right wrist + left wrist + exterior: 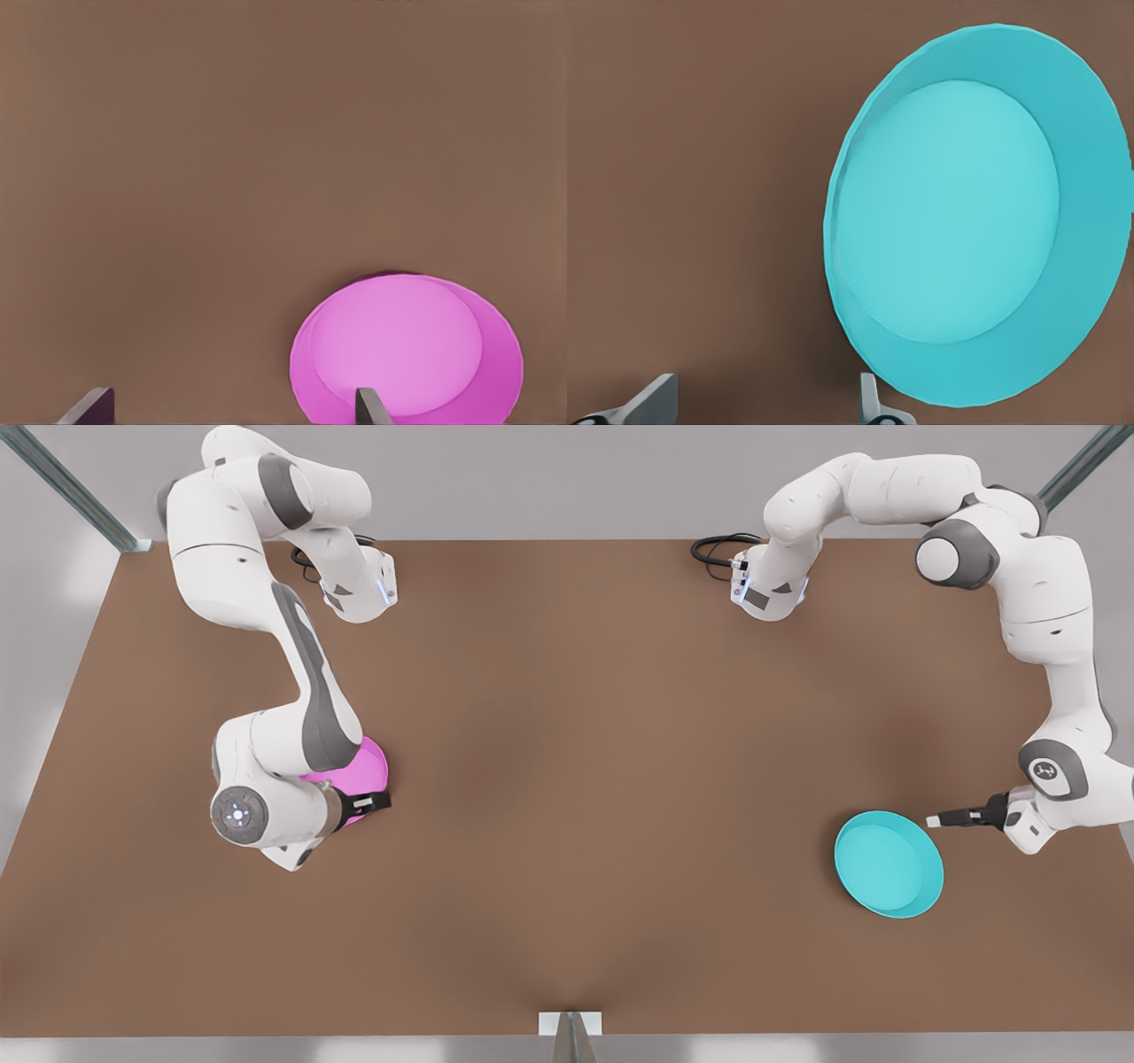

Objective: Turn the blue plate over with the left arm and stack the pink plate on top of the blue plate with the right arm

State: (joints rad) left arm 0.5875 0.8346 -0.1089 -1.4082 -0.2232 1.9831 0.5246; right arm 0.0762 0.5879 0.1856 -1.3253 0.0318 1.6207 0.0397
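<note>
The blue plate [889,863] lies flat on the brown table at the front view's right, its hollow side facing up. My left gripper [941,820] hovers just beyond the plate's rim, open and holding nothing. In the left wrist view the blue plate [966,221] sits beside one finger [873,405] of the left gripper [764,409]. The pink plate [370,765] rests at the front view's left, partly hidden under the right arm. My right gripper [383,802] is open at its edge. The right wrist view has the pink plate [407,350] behind one finger [370,407] of the right gripper [230,412].
Both arm bases stand at the table's [585,779] back edge, each with a black cable [718,547] coiled beside it. Metal frame posts [71,487] rise at the back corners. A small bracket [570,1027] sits at the middle of the front edge.
</note>
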